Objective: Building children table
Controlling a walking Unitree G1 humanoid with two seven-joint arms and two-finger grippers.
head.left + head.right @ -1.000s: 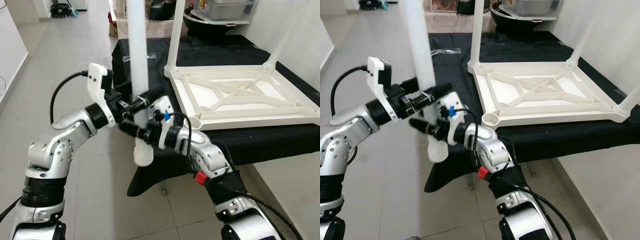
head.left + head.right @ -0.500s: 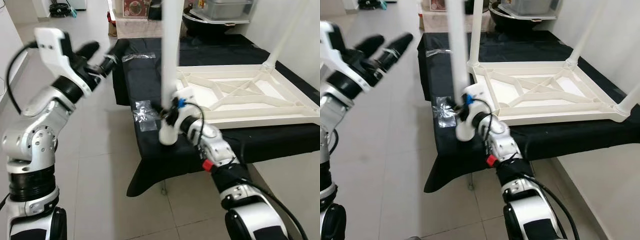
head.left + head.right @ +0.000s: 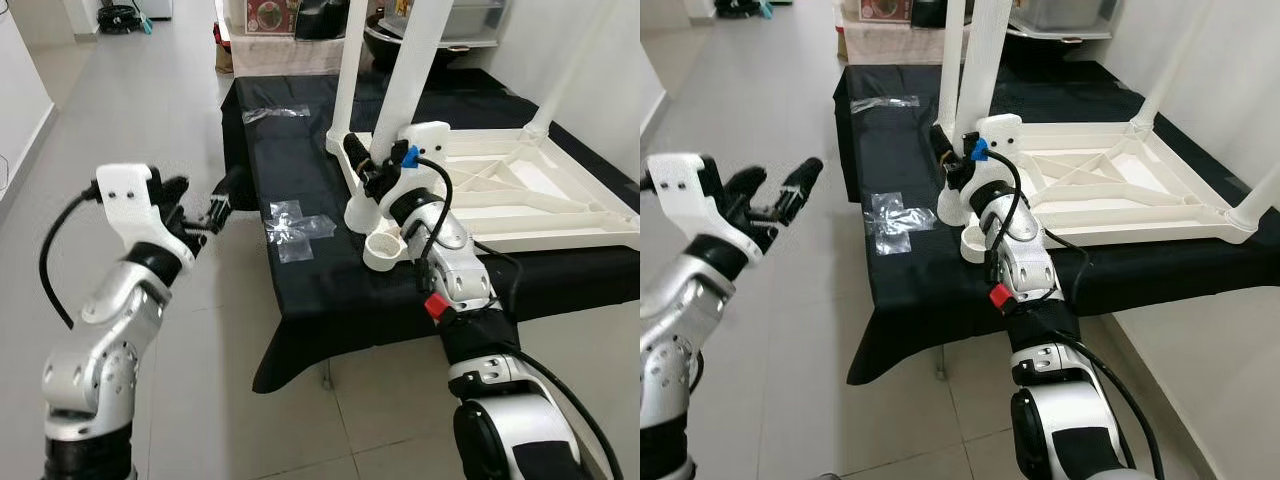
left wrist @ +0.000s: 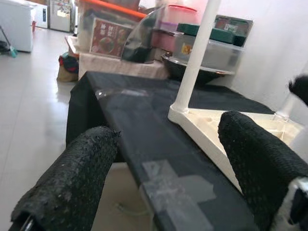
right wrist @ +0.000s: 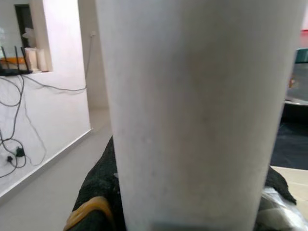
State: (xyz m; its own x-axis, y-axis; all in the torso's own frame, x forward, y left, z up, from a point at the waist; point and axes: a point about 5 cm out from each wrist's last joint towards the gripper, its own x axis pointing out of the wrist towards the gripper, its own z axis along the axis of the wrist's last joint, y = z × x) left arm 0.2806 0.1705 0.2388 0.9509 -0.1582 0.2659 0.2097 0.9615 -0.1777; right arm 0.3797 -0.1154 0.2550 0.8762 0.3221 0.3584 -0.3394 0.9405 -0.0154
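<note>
The table leg [image 3: 400, 110] is plain white, as is the overturned tabletop [image 3: 500, 195] with its cream-white ribs and its other white legs. The cloth on the table [image 3: 320, 290] is solid black, with patches of clear, glossy plastic wrap [image 3: 292, 228] showing pale grey against it. The right claw [image 3: 368, 172] has black fingers on a white wrist housing with a small blue tab, and a red tag sits lower on the silver arm. The left claw [image 3: 205, 210] has black, finely dotted fingers [image 4: 72, 183] on a white housing with a black cable. The floor [image 3: 150, 100] is light grey tile.
</note>
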